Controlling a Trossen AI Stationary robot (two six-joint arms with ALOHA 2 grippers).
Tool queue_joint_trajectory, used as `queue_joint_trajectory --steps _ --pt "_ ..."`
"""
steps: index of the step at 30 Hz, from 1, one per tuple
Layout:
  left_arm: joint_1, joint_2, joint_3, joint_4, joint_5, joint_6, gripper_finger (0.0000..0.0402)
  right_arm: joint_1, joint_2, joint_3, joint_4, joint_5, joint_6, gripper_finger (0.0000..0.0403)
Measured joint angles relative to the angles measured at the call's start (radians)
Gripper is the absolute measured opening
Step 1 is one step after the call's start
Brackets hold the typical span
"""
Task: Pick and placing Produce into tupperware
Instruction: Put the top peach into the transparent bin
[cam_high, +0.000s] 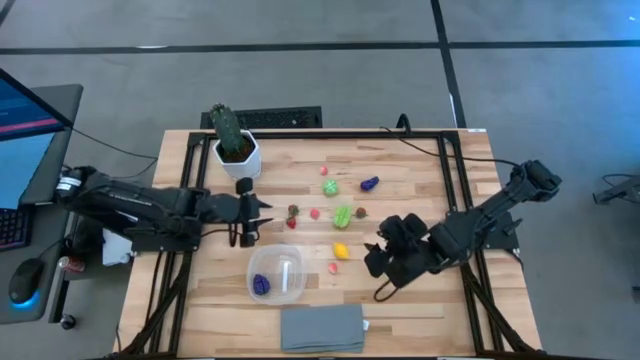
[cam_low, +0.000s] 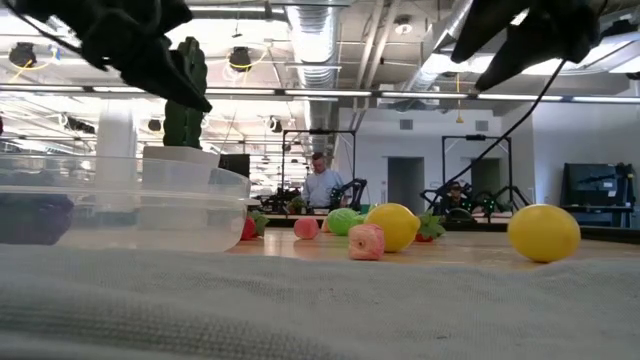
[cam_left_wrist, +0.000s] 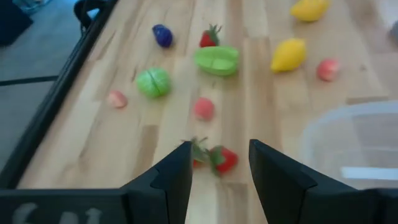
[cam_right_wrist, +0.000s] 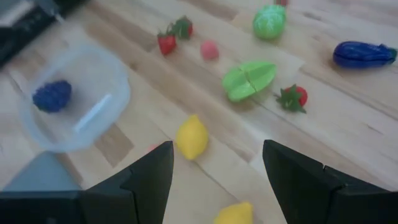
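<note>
The produce lies scattered on the wooden table (cam_high: 420, 300): three strawberries (cam_high: 292, 217), green pieces (cam_high: 343, 214), a purple eggplant (cam_high: 370, 183), two yellow lemons (cam_high: 341, 250) and pink bits. The clear tupperware (cam_high: 277, 275) stands near the front edge with one purple-blue piece (cam_high: 261, 284) inside. My left gripper (cam_high: 258, 222) is open, just left of two of the strawberries (cam_left_wrist: 217, 158), which show between its fingers without touching them. My right gripper (cam_high: 372, 250) is open and hovers right of one lemon (cam_right_wrist: 191, 138); the other lies below it.
A green cactus in a white pot (cam_high: 235, 150) stands at the far left corner, behind my left arm. A folded grey cloth (cam_high: 322, 328) lies at the near edge in front of the tupperware. A black frame (cam_high: 455, 200) borders the table. A person shows in the room beyond (cam_low: 322, 185).
</note>
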Motion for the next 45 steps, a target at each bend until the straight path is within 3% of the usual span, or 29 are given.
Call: queue_joint_trajectory --steps 7,11,15,26,32,35,41,45 --pt "0.147 0.155 0.16 0.005 0.136 0.061 0.0149 0.074 0.0 0.0 -0.009 0.131 0.122 0.0271" --pt "0.246 0.292 0.266 -0.013 0.281 0.097 0.0149 0.099 0.001 0.0 -0.009 0.156 0.155 0.0271" --pt "0.289 0.444 0.385 -0.065 0.356 0.137 0.0149 0.116 0.004 0.0 0.008 0.157 0.158 0.0271" --pt "0.271 0.761 0.698 -0.089 0.18 -0.024 0.0149 0.175 0.025 0.0 -0.002 0.182 0.236 0.0271" --pt "0.284 0.88 0.869 -0.206 0.097 -0.133 0.0149 0.212 0.031 0.001 -0.044 0.192 0.316 0.0271" --pt "0.317 0.939 0.965 -0.316 0.101 -0.21 0.0149 0.226 0.031 0.001 -0.062 0.199 0.351 0.0271" --pt "0.406 1.071 1.15 -0.525 0.206 -0.416 0.0149 0.244 0.031 0.001 -0.065 0.222 0.366 0.0271" --pt "0.449 1.136 1.225 -0.588 0.264 -0.454 0.0149 0.244 0.031 0.001 -0.065 0.231 0.366 0.0271"
